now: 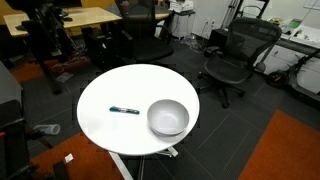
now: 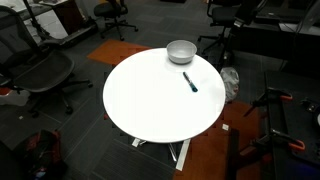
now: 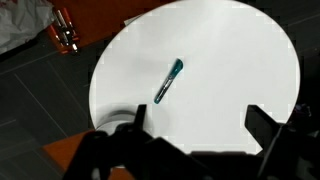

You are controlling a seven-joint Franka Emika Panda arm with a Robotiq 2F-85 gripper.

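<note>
Lying on the table (image 3: 230, 60) beyond the released, wide-spread tool (image 3: 197, 125): teal marker (image 3: 168, 82).

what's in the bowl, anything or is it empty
Empty: the bowl stands upright on the white table, its inside bare in an exterior view.

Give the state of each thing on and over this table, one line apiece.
Gripper: open, holds nothing, above the table.
Marker: lies flat on the table, untouched, apart from the bowl.
Bowl: upright near the table's edge, looks empty.
Table: stands level, carries only the marker and bowl.
</note>
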